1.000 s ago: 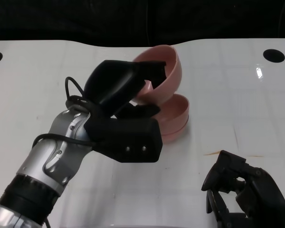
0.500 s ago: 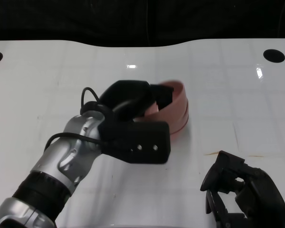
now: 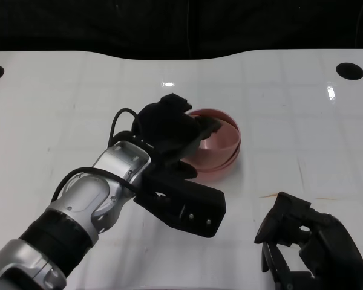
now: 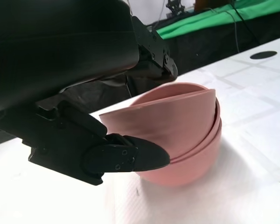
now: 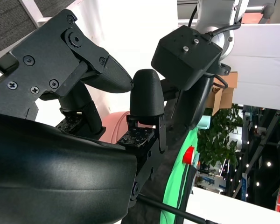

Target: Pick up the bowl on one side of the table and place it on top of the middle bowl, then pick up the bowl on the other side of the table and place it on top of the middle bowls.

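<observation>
pink bowls nested at mid-table, our left hand at the rim

the stack of pink bowls (image 3: pixel 215 145) sits on the white table (image 3: pixel 302 109), and we take it as our landmark. in the left wrist view the bowls (image 4: pixel 177 140) show at least three rims layered one inside another, the top bowl (image 4: pixel 170 100) seated slightly tilted, so we judge both side bowls are already on the middle one.

our left hand (image 3: pixel 169 130) lies on the near-left side of the stack, its fingers reaching over the rim. from the wrist view one fingertip (image 4: pixel 144 158) sits just beside the outer wall and the others hang above the top rim with a gap showing; we cannot tell for sure whether the hand grips the bowl or has let go. our right hand (image 3: pixel 308 241) rests well apart, near and to the right of the stack, fingers curled in and holding nothing.

the bowls look like thin, stiff, smooth plastic, so we judge them light and slippery. the rim is the place to take hold, fingers inside and thumb outside; a careless nudge would likely slide the whole stack across the glossy table.
</observation>
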Tool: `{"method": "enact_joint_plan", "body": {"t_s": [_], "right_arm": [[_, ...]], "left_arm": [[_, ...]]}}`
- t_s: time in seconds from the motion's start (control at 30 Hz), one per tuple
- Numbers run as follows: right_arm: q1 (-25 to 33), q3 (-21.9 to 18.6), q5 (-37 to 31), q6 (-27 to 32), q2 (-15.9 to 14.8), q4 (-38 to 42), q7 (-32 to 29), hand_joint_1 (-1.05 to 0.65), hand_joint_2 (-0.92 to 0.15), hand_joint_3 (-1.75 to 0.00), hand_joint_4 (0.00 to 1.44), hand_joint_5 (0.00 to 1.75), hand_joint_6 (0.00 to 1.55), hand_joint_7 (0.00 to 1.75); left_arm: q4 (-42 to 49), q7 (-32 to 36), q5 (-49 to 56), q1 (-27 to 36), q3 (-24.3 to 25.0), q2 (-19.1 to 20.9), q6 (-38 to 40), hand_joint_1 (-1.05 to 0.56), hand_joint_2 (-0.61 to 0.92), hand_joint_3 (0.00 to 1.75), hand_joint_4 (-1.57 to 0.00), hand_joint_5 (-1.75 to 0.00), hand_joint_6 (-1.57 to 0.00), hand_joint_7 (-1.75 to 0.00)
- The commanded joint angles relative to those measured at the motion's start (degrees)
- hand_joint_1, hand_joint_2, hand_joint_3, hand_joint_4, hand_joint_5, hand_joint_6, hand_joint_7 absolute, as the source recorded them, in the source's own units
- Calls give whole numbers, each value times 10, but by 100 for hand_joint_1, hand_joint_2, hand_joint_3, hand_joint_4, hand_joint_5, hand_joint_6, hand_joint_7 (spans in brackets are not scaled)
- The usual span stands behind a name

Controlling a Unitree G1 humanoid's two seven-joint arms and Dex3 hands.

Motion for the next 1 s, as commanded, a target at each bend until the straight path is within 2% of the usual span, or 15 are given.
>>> {"method": "enact_joint_plan", "body": {"t_s": [0.03, 0.2, 0.37, 0.6, 0.7, 0.87, 1.0], "right_arm": [[1, -3, 5, -5, -3, -5, 1, -21, -38, -137, 81, 175, 72, 162], [2, -3, 10, -4, -2, -4, 5, -21, -39, -137, 82, 175, 72, 161], [4, -4, 11, -4, -1, -6, 6, -21, -38, -137, 81, 175, 72, 160], [3, -6, 8, -5, -2, -2, 4, -20, -38, -137, 82, 175, 73, 159], [4, -5, 11, -3, -2, -2, 7, -20, -38, -137, 82, 175, 73, 159], [3, -5, 13, -4, -5, 0, 13, -19, -39, -138, 81, 175, 73, 158], [4, -4, 13, -4, -5, -1, 15, -19, -39, -139, 81, 175, 73, 158]], "left_arm": [[-9, 20, 0, 8, 5, 11, 0, -78, 92, 55, 0, -9, -14, -1], [-32, 31, -12, 25, 16, 16, -3, -80, 92, 56, 0, 0, -6, 0], [-69, 57, -31, 60, 37, 24, -19, -80, 92, 50, -2, -1, -9, -2], [-181, 61, -63, 140, 81, 58, -40, -78, 92, 49, -2, -1, -8, -1], [-230, 80, -92, 188, 113, 75, -73, -75, 92, 44, -5, -4, -10, -2], [-259, 130, -138, 248, 161, 88, -148, -64, 92, 33, -16, -13, -20, -7], [-270, 131, -156, 275, 184, 97, -180, -60, 92, 32, -20, -17, -23, -8]]}}
